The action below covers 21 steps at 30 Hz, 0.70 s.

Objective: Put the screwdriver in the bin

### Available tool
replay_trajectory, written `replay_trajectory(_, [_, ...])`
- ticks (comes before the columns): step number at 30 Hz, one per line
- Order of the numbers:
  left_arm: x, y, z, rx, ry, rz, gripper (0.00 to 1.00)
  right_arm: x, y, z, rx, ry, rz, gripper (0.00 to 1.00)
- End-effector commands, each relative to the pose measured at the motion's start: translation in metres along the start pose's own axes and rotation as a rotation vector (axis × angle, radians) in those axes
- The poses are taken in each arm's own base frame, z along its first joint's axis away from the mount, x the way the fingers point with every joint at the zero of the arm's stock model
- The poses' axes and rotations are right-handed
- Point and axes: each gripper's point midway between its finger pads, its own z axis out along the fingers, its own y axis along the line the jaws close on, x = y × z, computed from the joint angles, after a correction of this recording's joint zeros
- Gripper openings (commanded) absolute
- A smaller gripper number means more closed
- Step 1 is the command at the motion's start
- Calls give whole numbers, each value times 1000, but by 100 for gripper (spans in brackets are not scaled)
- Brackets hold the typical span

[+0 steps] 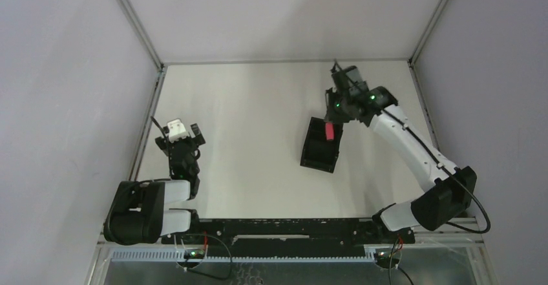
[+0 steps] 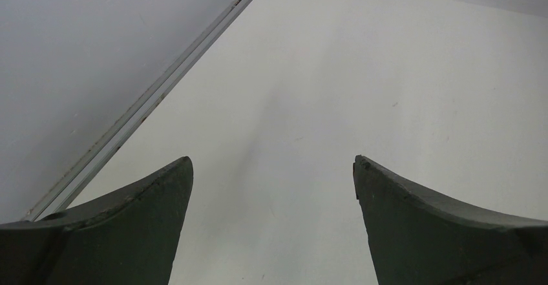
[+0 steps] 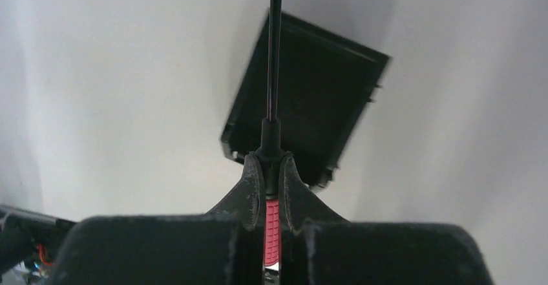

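Note:
My right gripper (image 3: 270, 165) is shut on the screwdriver (image 3: 272, 223); its red ribbed handle sits between the fingers and its thin dark shaft (image 3: 275, 52) points forward over the bin (image 3: 323, 104). The bin is a small black open-top box on the table below the gripper, seen blurred. In the top view the right gripper (image 1: 333, 114) hangs over the far end of the bin (image 1: 318, 149), with the red handle (image 1: 329, 131) showing above it. My left gripper (image 2: 271, 168) is open and empty over bare table, and in the top view (image 1: 181, 141) it sits at the left.
A metal frame rail (image 2: 148, 97) runs along the table's left edge close to the left gripper. Grey walls (image 1: 58, 72) enclose the table on the left, back and right. The arm bases stand on a black rail (image 1: 278, 228) at the near edge.

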Motion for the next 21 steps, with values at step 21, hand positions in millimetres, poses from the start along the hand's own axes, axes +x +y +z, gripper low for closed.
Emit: replay_trajectory(21, [-27,-5,10,3,-69,-34,98,79,15,129,14,60,-255,0])
